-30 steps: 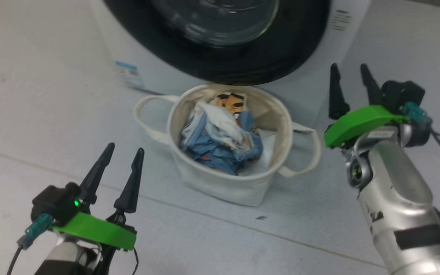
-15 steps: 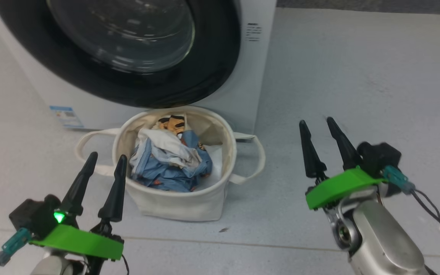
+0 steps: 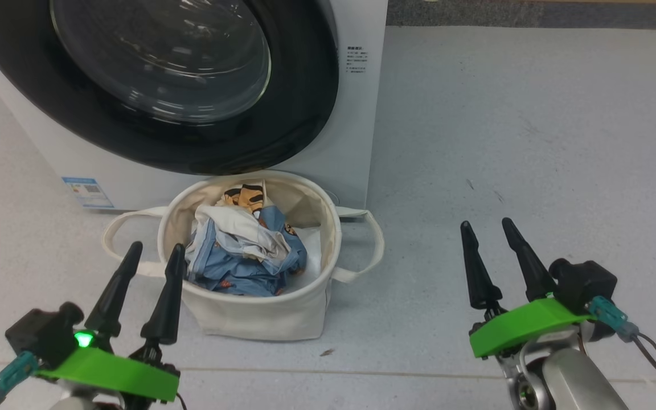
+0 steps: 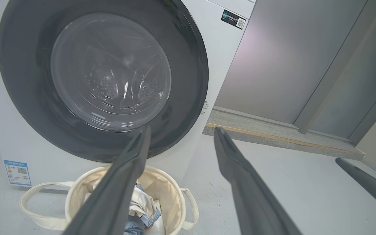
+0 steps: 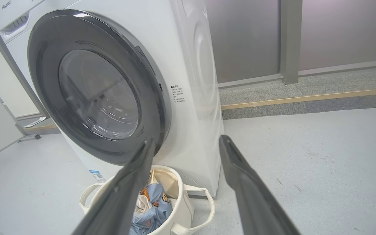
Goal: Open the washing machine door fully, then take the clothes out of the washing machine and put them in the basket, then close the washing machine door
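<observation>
Basket (image 3: 259, 316) holds clothes (image 3: 242, 259); washing machine door (image 3: 157, 68) shut. Left tool (image 3: 156, 246), right tool (image 3: 486, 223): spread wide, empty.

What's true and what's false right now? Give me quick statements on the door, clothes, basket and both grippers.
The washing machine door is shut: true.
The clothes lie in the basket: true.
The left gripper grips cloth: false, it is open and empty.
The right gripper is shut: false, it is open.
The basket stands to the side of the washing machine: false, it stands in front, below the door.
</observation>
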